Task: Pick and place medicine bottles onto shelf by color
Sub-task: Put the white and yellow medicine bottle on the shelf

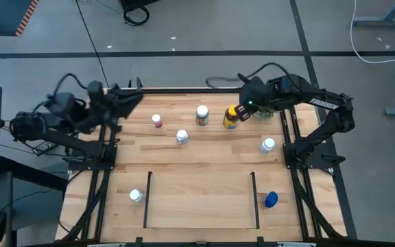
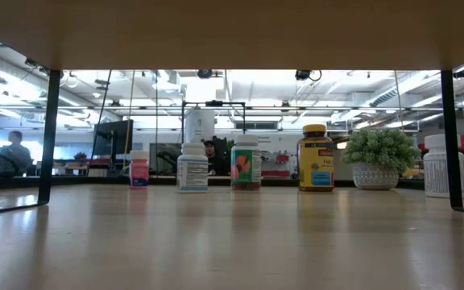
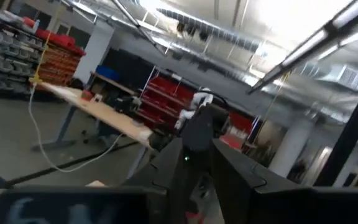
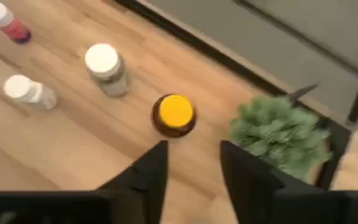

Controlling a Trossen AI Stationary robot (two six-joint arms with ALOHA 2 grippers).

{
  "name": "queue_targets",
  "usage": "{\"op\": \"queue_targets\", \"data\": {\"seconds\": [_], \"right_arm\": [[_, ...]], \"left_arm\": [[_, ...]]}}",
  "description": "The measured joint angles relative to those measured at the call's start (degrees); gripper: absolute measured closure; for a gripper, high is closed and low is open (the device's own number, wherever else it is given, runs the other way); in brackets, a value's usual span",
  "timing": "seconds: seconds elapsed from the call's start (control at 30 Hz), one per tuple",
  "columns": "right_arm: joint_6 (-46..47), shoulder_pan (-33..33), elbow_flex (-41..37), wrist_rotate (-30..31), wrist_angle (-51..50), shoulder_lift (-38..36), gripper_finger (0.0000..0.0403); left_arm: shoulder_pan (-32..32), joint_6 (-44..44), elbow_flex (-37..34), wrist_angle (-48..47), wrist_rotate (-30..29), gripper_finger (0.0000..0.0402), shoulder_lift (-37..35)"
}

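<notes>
Several medicine bottles stand upright on the wood table: a pink one [image 1: 157,121], white-capped ones [image 1: 202,114] [image 1: 182,137] [image 1: 267,145] [image 1: 136,196], a blue one [image 1: 271,200], and an amber one with a yellow cap [image 1: 231,118] [image 4: 174,114]. The shelf [image 1: 201,202] is the bay between two black bars at the near edge. My right gripper [image 1: 242,113] [image 4: 191,158] hangs open, tipped down, high above and to the side of the amber bottle and clear of it. My left gripper [image 1: 132,99] [image 3: 202,180] is at the table's far left corner, raised, with a narrow gap between its fingers.
A spiky green plant [image 4: 281,134] [image 2: 379,157] in a pale pot stands right beside the amber bottle, toward the far right corner. Black frame rails [image 1: 101,178] run along both table sides. The bay's floor [image 1: 201,213] is bare wood.
</notes>
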Motion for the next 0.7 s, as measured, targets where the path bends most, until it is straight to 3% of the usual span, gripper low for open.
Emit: {"op": "queue_targets", "data": {"seconds": [0.17, 0.3, 0.5, 0.7], "right_arm": [[3.3, -0.8, -7.2, -6.2, 3.2, -0.1, 0.0162], [7.9, -1.1, -15.1, -8.3, 3.3, -0.1, 0.0127], [12.9, -1.6, -25.9, -12.9, 3.4, -0.1, 0.0115], [16.6, -1.5, -31.9, -15.2, 3.3, -0.1, 0.0115]], "left_arm": [[0.0, 5.0, 8.0, -4.1, 0.0, 0.0276, 6.7], [0.0, 6.0, 16.4, -18.3, 0.0, 0.0248, 10.9], [0.7, 1.3, 25.8, -41.7, -0.1, 0.0212, 16.2], [0.7, -6.5, 26.7, -49.0, 0.1, 0.0193, 17.4]]}}
